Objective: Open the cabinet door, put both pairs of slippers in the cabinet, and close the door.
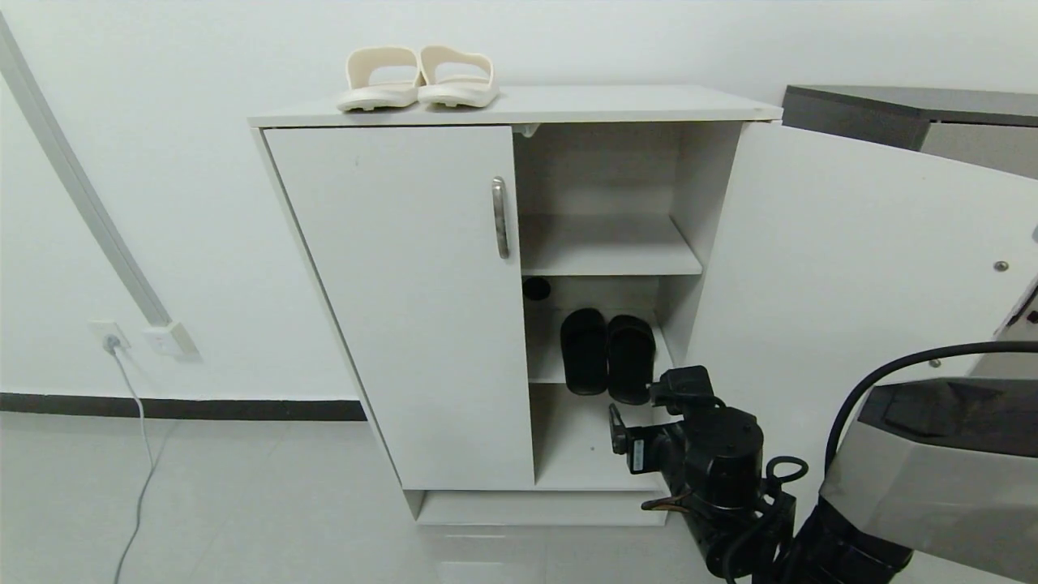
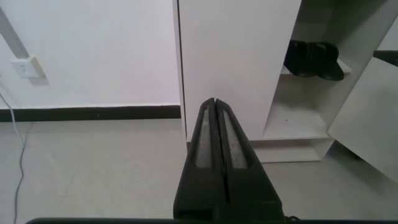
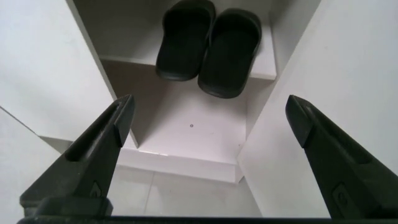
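The white cabinet (image 1: 519, 104) has its right door (image 1: 851, 268) swung wide and its left door (image 1: 405, 308) closed. A pair of black slippers (image 1: 608, 355) lies side by side on the middle shelf, their heels over the shelf's front edge. A cream pair of slippers (image 1: 418, 77) rests on the cabinet top, at its left end. My right gripper (image 3: 209, 104) is open and holds nothing; it hovers in front of the bottom compartment, just below the black slippers (image 3: 208, 46). My left gripper (image 2: 214, 104) is shut with nothing in it, low over the floor, facing the closed door.
A metal handle (image 1: 500, 217) runs down the closed door's right edge. The upper shelf (image 1: 608, 247) and bottom compartment (image 1: 572, 442) hold nothing. A wall socket with a cable (image 1: 109, 337) is at the left. A grey unit (image 1: 908, 105) stands behind the open door.
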Controlling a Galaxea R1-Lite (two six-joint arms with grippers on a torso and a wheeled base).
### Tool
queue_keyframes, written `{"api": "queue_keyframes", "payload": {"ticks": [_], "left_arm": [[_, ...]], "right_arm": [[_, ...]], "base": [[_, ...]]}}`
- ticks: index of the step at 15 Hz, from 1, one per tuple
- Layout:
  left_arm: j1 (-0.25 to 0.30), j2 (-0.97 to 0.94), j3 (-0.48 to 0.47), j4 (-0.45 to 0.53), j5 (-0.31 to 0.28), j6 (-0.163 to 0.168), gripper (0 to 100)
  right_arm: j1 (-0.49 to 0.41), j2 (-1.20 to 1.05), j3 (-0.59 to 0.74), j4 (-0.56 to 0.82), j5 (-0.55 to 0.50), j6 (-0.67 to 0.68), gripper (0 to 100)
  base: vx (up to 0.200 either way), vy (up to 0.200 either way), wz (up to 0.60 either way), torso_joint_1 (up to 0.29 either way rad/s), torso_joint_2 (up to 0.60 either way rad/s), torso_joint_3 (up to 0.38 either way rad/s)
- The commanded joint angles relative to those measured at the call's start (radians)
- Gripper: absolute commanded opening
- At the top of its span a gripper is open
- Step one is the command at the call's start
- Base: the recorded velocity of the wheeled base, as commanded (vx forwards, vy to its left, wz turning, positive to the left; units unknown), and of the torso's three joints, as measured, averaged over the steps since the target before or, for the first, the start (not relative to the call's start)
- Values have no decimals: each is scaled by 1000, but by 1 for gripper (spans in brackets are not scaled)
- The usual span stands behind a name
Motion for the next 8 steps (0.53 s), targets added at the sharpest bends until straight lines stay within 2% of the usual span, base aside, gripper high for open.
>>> {"api": "queue_keyframes", "payload": {"ticks": [1,8], "left_arm": [[0,1,0,0,0,0,0],[0,1,0,0,0,-1,0]], "right_arm": [[-1,5,0,0,0,1,100],[-3,7,1,0,0,1,100]], "base": [[0,0,0,7,2,61],[0,0,0,0,0,0]]}}
